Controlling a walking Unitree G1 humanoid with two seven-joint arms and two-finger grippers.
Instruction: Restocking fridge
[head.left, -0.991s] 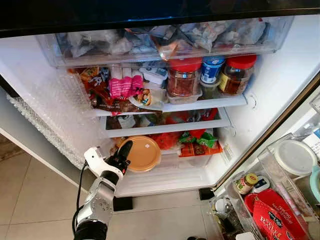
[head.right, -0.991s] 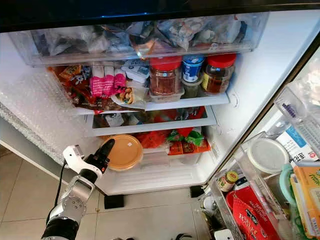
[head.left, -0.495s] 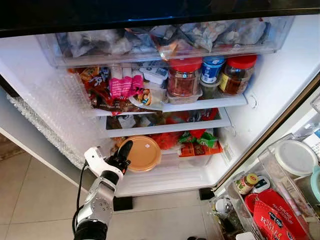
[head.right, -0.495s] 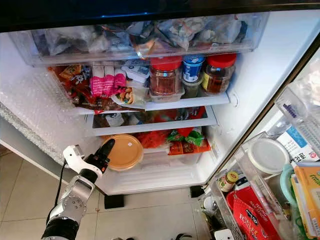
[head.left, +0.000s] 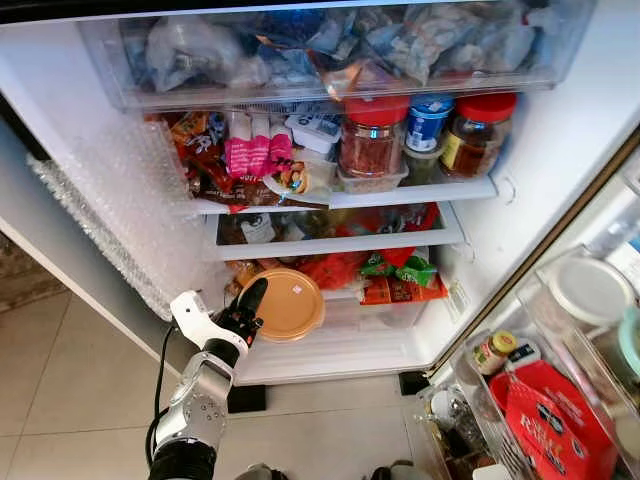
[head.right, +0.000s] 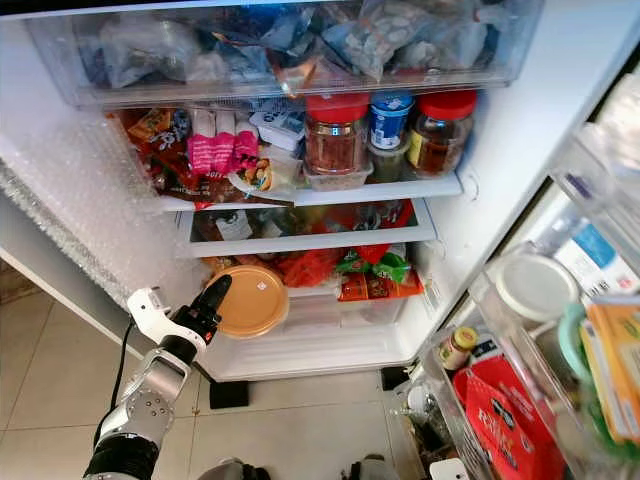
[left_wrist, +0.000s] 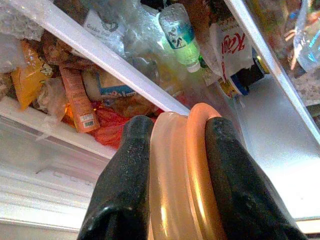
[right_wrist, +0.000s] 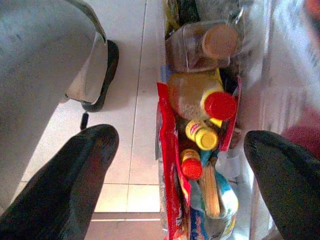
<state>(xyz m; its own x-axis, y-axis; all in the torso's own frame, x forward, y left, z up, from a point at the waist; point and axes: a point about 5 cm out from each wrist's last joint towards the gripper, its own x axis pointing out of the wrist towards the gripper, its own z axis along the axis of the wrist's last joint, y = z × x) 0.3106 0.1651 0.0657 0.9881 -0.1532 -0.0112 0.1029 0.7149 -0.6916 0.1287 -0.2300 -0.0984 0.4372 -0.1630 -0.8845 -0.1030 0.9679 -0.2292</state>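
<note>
A round orange-lidded container (head.left: 291, 304) stands on edge at the front of the fridge's lowest shelf (head.left: 330, 352). My left gripper (head.left: 248, 305) is shut on its left rim; in the left wrist view the black fingers (left_wrist: 125, 185) pinch the lid and tub (left_wrist: 182, 185) between them. My right gripper (right_wrist: 175, 175) hangs open above the door's lower bin, its fingertips (right_wrist: 75, 165) wide apart with nothing between them. The fridge door (head.right: 560, 330) stands open on the right.
Red-lidded jars (head.left: 372, 150) and snack packs (head.left: 250, 160) crowd the upper shelf; bags fill the top drawer (head.left: 330, 50). Red and green packets (head.left: 395, 275) lie beside the container. Door bins hold bottles (right_wrist: 200, 105), a white lid (head.left: 590, 290) and a red bag (head.left: 555, 420). Tiled floor (head.left: 80, 400) lies below.
The whole picture has shifted up a little, so the camera moved. My left gripper still holds the container at the same spot on the lowest shelf.
</note>
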